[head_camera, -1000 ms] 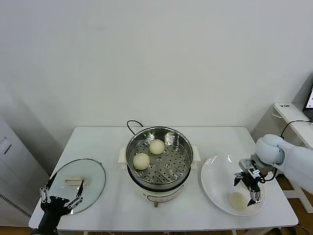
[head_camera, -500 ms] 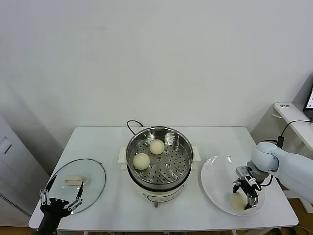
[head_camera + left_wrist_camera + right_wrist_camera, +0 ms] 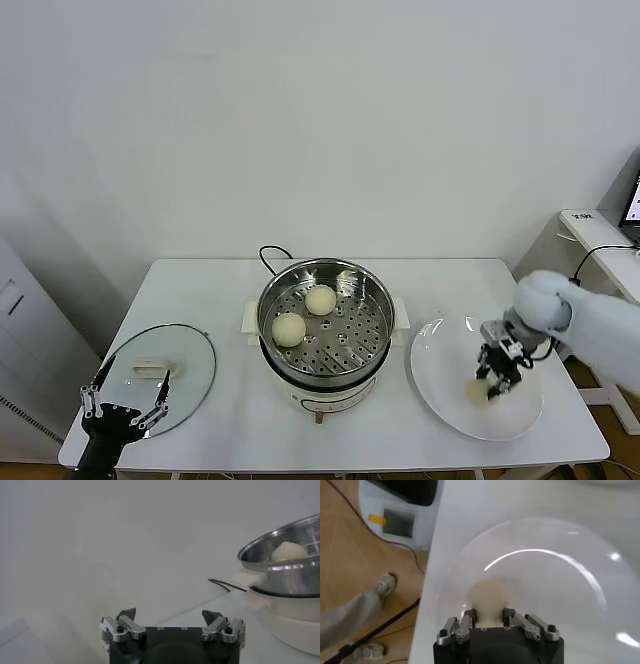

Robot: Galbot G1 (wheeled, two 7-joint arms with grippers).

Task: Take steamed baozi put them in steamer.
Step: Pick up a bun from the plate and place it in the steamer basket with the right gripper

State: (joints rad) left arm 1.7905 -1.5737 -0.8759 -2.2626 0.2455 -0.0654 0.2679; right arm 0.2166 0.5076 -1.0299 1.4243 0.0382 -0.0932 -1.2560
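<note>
- Cream-yellow baozi [image 3: 484, 387] hangs just above the white plate [image 3: 440, 395], lower right of the head view, clasped between the right gripper [image 3: 497, 373] fingers.
- Two more buns [image 3: 289, 329] rest in the steel steamer [image 3: 325, 325], centre frame.
- Likely soft and light; squeeze gently across its widest part.
- Left gripper [image 3: 124, 409], lower left, hangs spread wide and idle.

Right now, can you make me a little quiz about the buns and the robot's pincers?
1. How many baozi sit in the steamer?
2. True or false: the right pincer is shut on a baozi over the white plate.
3. Which thing lies nearest the left pincer: A the glass lid, B the plate, C the black cord?

Key: 1. Two, one baozi and another, on the perforated tray. 2. True. 3. A.
</note>
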